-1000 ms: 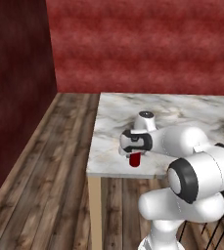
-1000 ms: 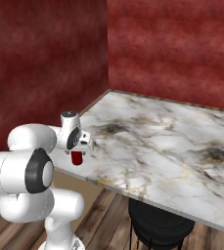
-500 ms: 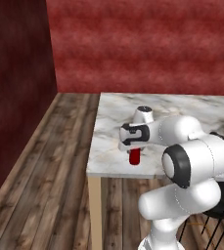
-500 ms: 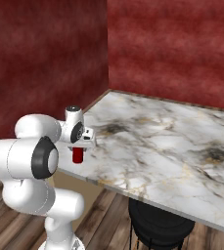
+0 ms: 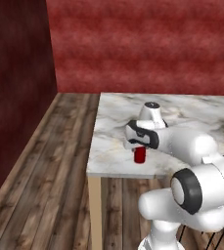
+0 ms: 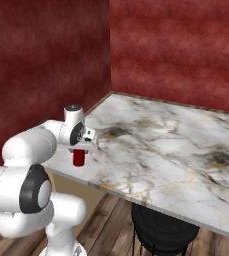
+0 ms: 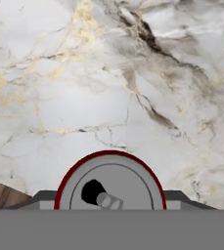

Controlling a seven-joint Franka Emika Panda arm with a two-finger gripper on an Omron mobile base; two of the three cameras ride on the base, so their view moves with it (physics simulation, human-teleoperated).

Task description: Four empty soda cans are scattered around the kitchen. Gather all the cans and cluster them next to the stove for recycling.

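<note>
**Red can pinched at the near-left corner of the marble table**

From the left base view, the white arm reaches out over the marble table point(image 5: 182, 105), its hand pointing straight down near the table's front left corner. A red soda can point(image 5: 140, 156) stands upright under the hand, close to the front edge and not far from the left edge. The gripper point(image 5: 139, 148) sits right over the can's top, its jaws drawn in against the can's sides. Wooden floor point(image 5: 50, 166) and dark red walls point(image 5: 147, 44) lie beyond.

From the right base view, the same red soda can point(image 6: 78, 158) appears just below the hand, upright at the table's point(image 6: 186, 155) near corner, by the edge. The gripper point(image 6: 79, 150) comes down on it from above and pinches it. A dark round stool point(image 6: 161, 231) sits beneath the table's front edge.

In the hand view, the can's point(image 7: 110, 181) silver top with its red rim lies directly under the camera, with a dark finger point(image 7: 179, 197) on either side of it. Veined marble point(image 7: 108, 73) spreads behind, and a sliver of floor shows at the lower left
</note>
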